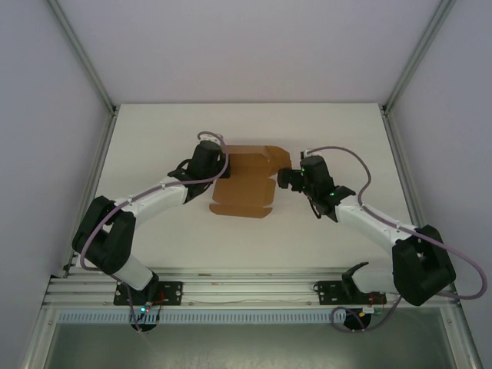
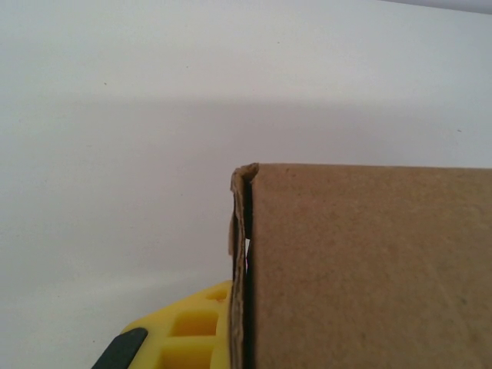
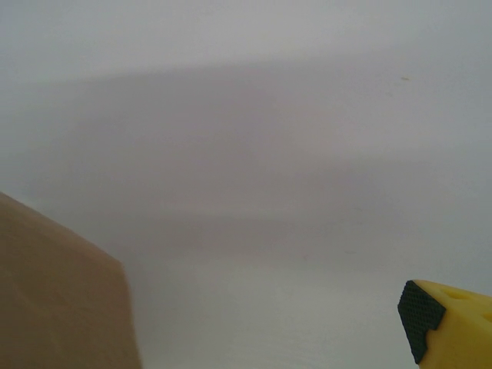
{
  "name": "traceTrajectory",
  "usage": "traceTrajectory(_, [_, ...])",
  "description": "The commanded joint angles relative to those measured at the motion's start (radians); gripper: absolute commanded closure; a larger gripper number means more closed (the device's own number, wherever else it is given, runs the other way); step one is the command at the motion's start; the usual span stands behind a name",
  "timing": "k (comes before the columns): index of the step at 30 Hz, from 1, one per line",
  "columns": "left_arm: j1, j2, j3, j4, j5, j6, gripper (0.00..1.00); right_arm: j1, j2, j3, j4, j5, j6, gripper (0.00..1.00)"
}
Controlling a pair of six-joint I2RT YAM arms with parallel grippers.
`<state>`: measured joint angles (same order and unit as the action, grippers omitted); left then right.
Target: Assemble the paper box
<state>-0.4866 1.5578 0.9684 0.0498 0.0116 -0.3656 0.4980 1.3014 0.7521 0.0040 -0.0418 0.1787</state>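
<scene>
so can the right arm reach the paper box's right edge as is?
Probably yes. The right gripper sits open just off that edge of the paper box, with nothing visible between them. The left gripper is at the opposite edge, out of the way.

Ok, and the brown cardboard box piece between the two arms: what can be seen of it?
The plain brown cardboard box blank is unmarked and die-cut with notched flaps. From above it looks partly folded up on the white table between the arms. In the left wrist view its left edge shows doubled, slightly frayed layers. The left gripper sits at that edge, jaws shut, apparently pinching it. The right gripper, jaws open, is beside its right edge; contact cannot be told.
</scene>
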Motion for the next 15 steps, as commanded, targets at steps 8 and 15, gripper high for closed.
traceTrajectory(8, [-0.004,0.000,0.030,0.012,0.036,-0.007,1.00,0.002,0.152,0.056,0.210,-0.112,0.046,0.01])
traceTrajectory(15, [-0.003,0.003,0.031,0.003,0.033,-0.023,1.00,0.018,0.185,0.101,0.121,-0.079,0.013,0.00])
